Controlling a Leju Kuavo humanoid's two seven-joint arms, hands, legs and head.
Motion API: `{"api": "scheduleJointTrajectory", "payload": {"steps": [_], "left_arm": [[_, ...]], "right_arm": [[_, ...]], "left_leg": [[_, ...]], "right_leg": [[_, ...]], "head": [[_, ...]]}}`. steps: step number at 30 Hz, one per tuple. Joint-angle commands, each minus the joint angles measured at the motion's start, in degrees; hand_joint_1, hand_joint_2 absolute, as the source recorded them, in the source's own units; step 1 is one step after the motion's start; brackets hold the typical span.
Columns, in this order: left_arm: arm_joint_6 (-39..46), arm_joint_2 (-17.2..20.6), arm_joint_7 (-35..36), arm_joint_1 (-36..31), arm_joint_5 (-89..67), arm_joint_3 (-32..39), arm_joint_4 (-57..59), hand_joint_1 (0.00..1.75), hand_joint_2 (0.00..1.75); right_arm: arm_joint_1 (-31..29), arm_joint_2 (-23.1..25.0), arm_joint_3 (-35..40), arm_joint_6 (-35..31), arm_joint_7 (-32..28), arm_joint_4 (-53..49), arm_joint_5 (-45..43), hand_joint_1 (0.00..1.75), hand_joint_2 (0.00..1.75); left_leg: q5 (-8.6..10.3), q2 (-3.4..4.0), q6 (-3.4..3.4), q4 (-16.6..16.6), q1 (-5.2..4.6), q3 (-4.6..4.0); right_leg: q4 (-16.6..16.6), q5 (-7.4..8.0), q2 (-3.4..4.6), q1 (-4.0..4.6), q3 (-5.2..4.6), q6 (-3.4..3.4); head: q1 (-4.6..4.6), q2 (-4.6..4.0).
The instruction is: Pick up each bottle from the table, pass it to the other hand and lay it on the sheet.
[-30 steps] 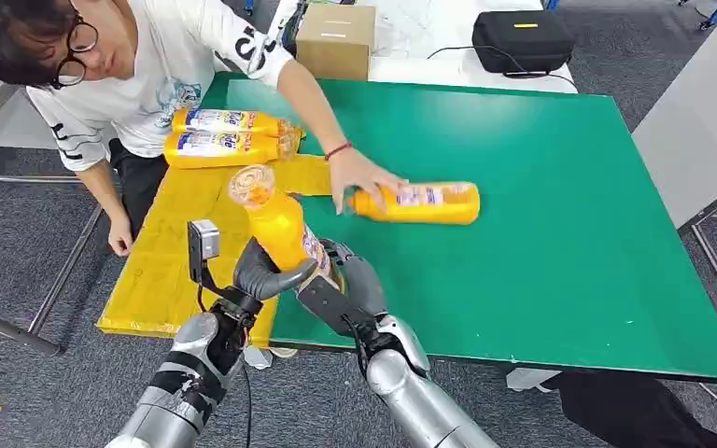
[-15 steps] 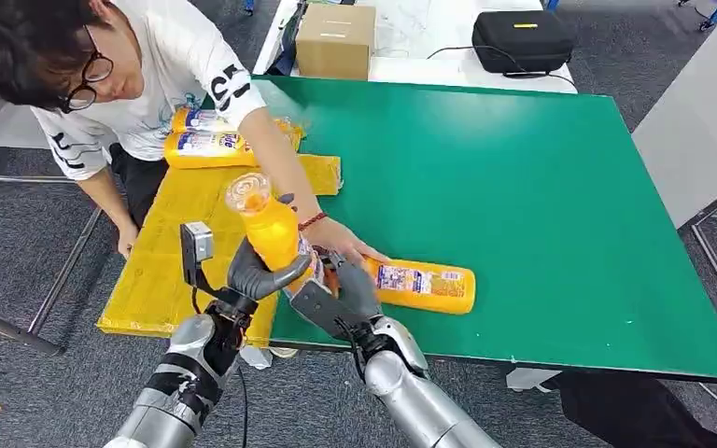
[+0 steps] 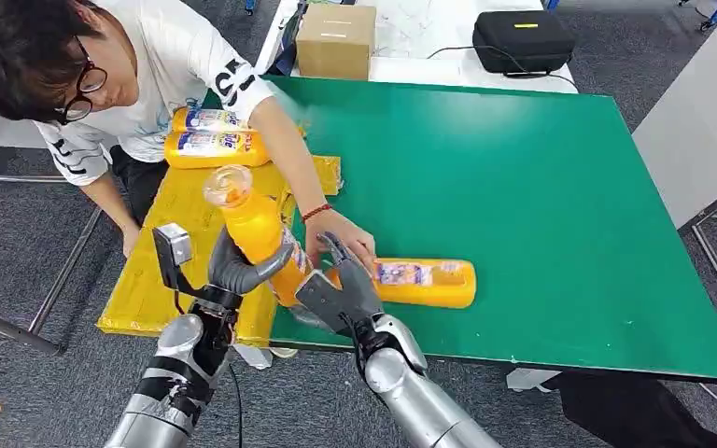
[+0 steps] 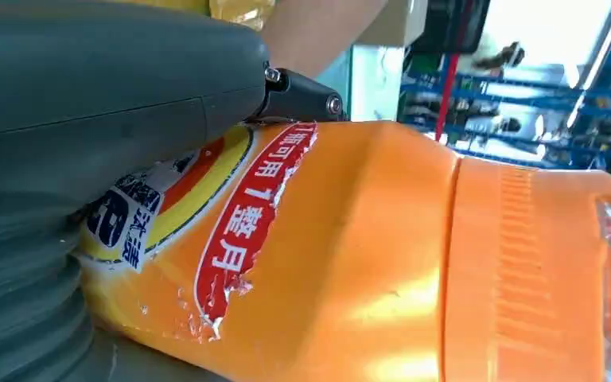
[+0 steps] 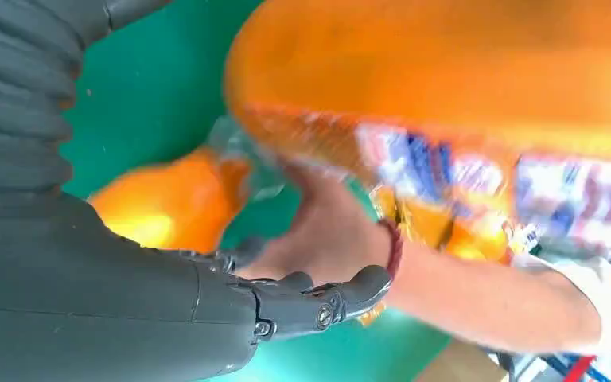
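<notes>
My left hand (image 3: 235, 273) grips an orange bottle (image 3: 258, 235) by its lower body, tilted with the cap up and to the left, over the near left edge of the green table (image 3: 541, 168). The left wrist view has the same bottle (image 4: 366, 263) close under the thumb (image 4: 87, 95). Just to its right, my right hand (image 3: 341, 291) is open with fingers apart, off the bottle (image 5: 445, 72). A person's hand (image 3: 341, 245) rests on a second orange bottle (image 3: 425, 282) lying on the table beside my right hand. Two more bottles (image 3: 215, 119) (image 3: 213, 147) lie on the yellow sheet (image 3: 163, 252).
The person leans over the table's left side, with an arm stretched across the sheet. A cardboard box (image 3: 336, 39) and a black case (image 3: 523, 39) stand on the white table behind. A white surface (image 3: 700, 121) borders the right side.
The person slid the lying bottle from mid-table toward the near edge, next to my right hand. My left hand carried the held bottle leftward, and my right hand's fingers came off it.
</notes>
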Motion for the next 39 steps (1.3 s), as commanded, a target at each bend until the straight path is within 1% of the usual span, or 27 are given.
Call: {"api": "scheduleJointTrajectory", "payload": {"steps": [1, 2, 3, 4, 6, 7, 10, 12, 15, 16, 18, 19, 20, 21, 22, 23, 24, 25, 26, 28, 29, 30, 32, 34, 35, 37, 39], "left_arm": [[4.32, 3.26, -1.67, -2.41, -5.75, 1.39, 0.50, 1.75, 1.75], [8.04, 4.14, -2.32, -3.07, -9.77, 0.94, 0.81, 1.75, 1.75], [9.41, 5.10, -2.62, -4.86, -12.02, 1.47, 3.05, 1.75, 1.75], [13.07, 6.08, -3.42, -5.92, -16.75, 0.91, 4.40, 1.75, 1.75], [14.67, 6.72, -3.74, -6.81, -19.01, 0.93, 5.75, 1.75, 1.75], [18.70, 7.38, -4.43, -8.23, -24.48, 0.69, 8.25, 1.75, 1.75], [24.88, 9.13, -5.19, -11.35, -32.91, 1.35, 14.31, 1.75, 1.75], [24.73, 9.10, -5.99, -12.01, -33.34, 2.02, 15.79, 1.75, 1.75], [24.80, 8.93, -6.08, -11.95, -33.42, 2.00, 15.79, 1.75, 1.75], [24.80, 8.93, -6.08, -11.95, -33.42, 2.00, 15.79, 1.75, 1.75], [25.90, 9.07, -5.42, -11.99, -34.89, 1.37, 16.03, 1.75, 1.75], [25.78, 9.26, -5.47, -12.04, -34.85, 1.46, 16.09, 1.75, 1.75], [25.78, 9.26, -5.47, -12.04, -34.85, 1.46, 16.09, 1.75, 1.75], [29.29, 10.21, -3.69, -13.32, -39.44, 0.66, 18.96, 1.75, 1.75], [29.59, 10.83, -3.46, -14.42, -41.06, 0.76, 21.42, 1.75, 1.75], [32.45, 11.81, -3.23, -15.37, -44.40, 0.04, 23.81, 1.75, 1.75], [32.19, 12.49, -3.06, -16.59, -45.48, 0.61, 26.83, 1.75, 1.75], [33.75, 13.28, -3.56, -17.25, -47.42, 0.32, 28.66, 1.75, 1.75], [35.55, 14.32, -2.63, -17.81, -49.65, -0.30, 30.22, 1.75, 1.75], [37.72, 15.81, -1.46, -18.86, -52.63, -0.31, 33.46, 1.75, 1.75], [37.93, 16.43, -0.92, -19.17, -53.56, -0.39, 34.50, 1.75, 1.75], [37.79, 17.03, -0.22, -19.69, -54.55, -0.39, 35.82, 1.75, 1.75], [38.48, 17.61, 1.72, -20.38, -56.40, -0.55, 37.51, 1.75, 1.75], [38.78, 17.92, 2.82, -20.79, -57.68, -0.26, 38.60, 1.75, 1.75], [38.68, 18.01, 3.14, -20.90, -57.88, -0.11, 38.88, 1.75, 1.75], [38.93, 18.35, 4.32, -21.03, -59.20, 0.11, 39.46, 1.75, 1.75], [40.09, 18.88, 6.79, -21.14, -62.96, -0.76, 40.24, 1.75, 1.75]], "right_arm": [[-0.63, -1.83, -2.72, -1.45, -1.00, -2.73, -1.11, 0.00, 1.75], [-0.50, -1.89, -3.23, -1.77, -1.52, -3.47, -1.70, 0.00, 1.75], [-0.16, -2.33, -3.93, -1.82, -2.04, -5.44, -2.37, 0.00, 1.75], [0.09, -2.38, -4.76, -1.85, -2.27, -6.59, -3.30, 0.00, 1.75], [0.37, -2.45, -5.41, -1.98, -2.42, -7.71, -3.85, 0.00, 1.75], [1.10, -2.27, -6.70, -2.44, -3.48, -9.80, -5.41, 0.00, 1.75], [2.33, -2.54, -7.99, -3.43, -4.78, -13.75, -7.20, 0.00, 1.75], [2.61, -2.75, -7.95, -3.23, -4.64, -14.59, -7.32, 0.00, 1.75], [2.69, -2.72, -7.91, -3.22, -4.63, -14.48, -7.33, 0.00, 1.75], [2.69, -2.72, -7.91, -3.22, -4.63, -14.48, -7.33, 0.00, 1.75], [2.82, -2.49, -8.24, -3.65, -4.75, -14.42, -7.61, 0.00, 1.75], [2.81, -2.55, -8.27, -3.66, -4.77, -14.41, -7.62, 0.00, 1.75], [2.81, -2.55, -8.27, -3.66, -4.77, -14.41, -7.62, 0.00, 1.75], [3.28, -2.59, -8.75, -4.73, -5.81, -15.38, -8.30, 0.00, 1.75], [3.53, -2.92, -8.82, -4.90, -5.82, -16.18, -8.69, 0.00, 1.75], [3.91, -3.16, -9.11, -5.13, -5.91, -17.12, -9.15, 0.00, 1.75], [4.23, -3.62, -9.26, -5.22, -5.80, -18.04, -9.55, 0.00, 1.75], [4.32, -3.93, -9.36, -5.09, -5.74, -18.59, -9.77, 0.00, 1.75], [4.38, -4.10, -9.59, -5.04, -5.78, -18.86, -10.07, 0.00, 1.75], [4.58, -4.36, -9.79, -4.69, -5.78, -19.28, -10.38, 0.00, 1.75], [4.54, -4.32, -9.79, -4.55, -5.80, -19.19, -10.46, 0.00, 1.75], [4.31, -4.24, -9.69, -4.31, -5.80, -18.84, -10.52, 0.00, 1.75], [3.98, -4.09, -9.50, -3.97, -5.84, -18.28, -10.59, 0.00, 1.75], [3.52, -3.90, -9.26, -3.62, -5.91, -17.59, -10.64, 0.00, 1.75], [3.41, -3.79, -9.27, -3.66, -5.95, -17.38, -10.69, 0.00, 1.75], [3.21, -3.62, -9.46, -3.83, -6.25, -17.23, -11.07, 0.00, 1.75], [3.13, -3.59, -9.79, -4.07, -6.76, -17.75, -11.84, 0.00, 1.75]], "left_leg": [[-0.10, -0.03, -0.06, 0.00, 0.05, 0.26], [-0.16, -0.03, -0.08, -0.01, 0.06, 0.39], [-0.10, -0.02, -0.06, -0.01, 0.05, 0.27], [-0.04, -0.03, -0.05, -0.02, 0.04, 0.14], [-0.06, -0.08, -0.06, -0.01, 0.03, 0.19], [-0.13, -0.08, -0.09, 0.03, 0.07, 0.33], [-0.02, -0.14, -0.06, -0.04, 0.04, 0.18], [-0.09, -0.08, -0.07, -0.02, 0.05, 0.32], [-0.05, -0.02, -0.05, -0.01, 0.05, 0.20], [-0.13, -0.04, -0.07, 0.00, 0.07, 0.37], [-0.04, -0.05, -0.04, -0.03, 0.03, 0.20], [-0.10, -0.08, -0.06, -0.02, 0.05, 0.33], [-0.06, -0.04, -0.05, -0.02, 0.04, 0.22], [-0.05, 0.00, -0.04, -0.02, 0.04, 0.18], [-0.14, -0.02, -0.06, 0.00, 0.06, 0.38], [-0.11, -0.04, -0.06, 0.00, 0.06, 0.31], [-0.05, -0.05, -0.06, -0.03, 0.04, 0.25], [-0.02, -0.05, -0.05, -0.04, 0.04, 0.17], [-0.07, -0.09, -0.07, -0.02, 0.04, 0.30], [-0.02, 0.03, -0.05, -0.04, 0.03, 0.16], [-0.09, 0.05, -0.08, -0.02, 0.06, 0.32], [-0.07, 0.09, -0.06, -0.03, 0.04, 0.27], [-0.10, 0.14, -0.08, -0.01, 0.06, 0.33], [-0.02, 0.15, -0.05, -0.02, 0.05, 0.16], [-0.11, 0.15, -0.07, 0.00, 0.08, 0.31], [-0.06, 0.15, -0.05, 0.00, 0.07, 0.19], [-0.06, 0.12, -0.04, -0.01, 0.05, 0.22]], "right_leg": [[0.00, -0.11, -0.03, 0.05, 0.27, -0.08], [-0.01, -0.17, -0.03, 0.07, 0.40, -0.11], [0.00, -0.11, -0.02, 0.05, 0.26, -0.08], [-0.01, -0.05, -0.03, 0.05, 0.14, -0.07], [0.02, -0.10, -0.08, 0.04, 0.20, -0.08], [0.05, -0.17, -0.08, 0.08, 0.33, -0.12], [0.00, -0.08, -0.14, 0.04, 0.18, -0.07], [0.02, -0.13, -0.08, 0.05, 0.31, -0.10], [0.00, -0.07, -0.02, 0.05, 0.18, -0.06], [0.02, -0.16, -0.04, 0.07, 0.36, -0.09], [0.00, -0.08, -0.08, 0.03, 0.19, -0.06], [0.00, -0.15, -0.11, 0.05, 0.32, -0.08], [0.00, -0.10, -0.07, 0.04, 0.21, -0.07], [-0.01, -0.06, -0.03, 0.04, 0.16, -0.06], [0.02, -0.17, -0.05, 0.06, 0.37, -0.09], [0.02, -0.14, -0.08, 0.05, 0.31, -0.09], [0.01, -0.10, -0.08, 0.04, 0.23, -0.08], [-0.01, -0.06, -0.08, 0.04, 0.16, -0.07], [0.02, -0.13, -0.11, 0.04, 0.29, -0.10], [-0.01, -0.03, 0.00, 0.03, 0.12, -0.06], [0.00, -0.09, 0.03, 0.07, 0.27, -0.10], [0.01, -0.07, 0.05, 0.04, 0.20, -0.08], [0.03, -0.10, 0.04, 0.06, 0.23, -0.11], [0.02, -0.03, 0.03, 0.05, 0.07, -0.06], [0.05, -0.11, 0.04, 0.07, 0.22, -0.10], [0.04, -0.06, 0.04, 0.06, 0.12, -0.06], [0.04, -0.08, 0.02, 0.03, 0.15, -0.06]], "head": [[0.00, 0.00], [0.00, 0.00], [0.00, 0.00], [0.00, 0.00], [0.00, 0.00], [0.00, 0.00], [0.02, 0.00], [0.02, 0.00], [0.02, 0.00], [0.02, 0.00], [0.02, 0.00], [0.02, 0.00], [0.02, 0.00], [0.02, 0.00], [0.02, 0.00], [0.02, 0.00], [0.02, 0.00], [0.02, 0.00], [0.02, 0.00], [0.02, 0.00], [0.02, 0.00], [0.02, 0.00], [0.00, 0.00], [0.00, 0.00], [0.00, 0.00], [0.00, 0.00], [0.02, 0.00]]}}
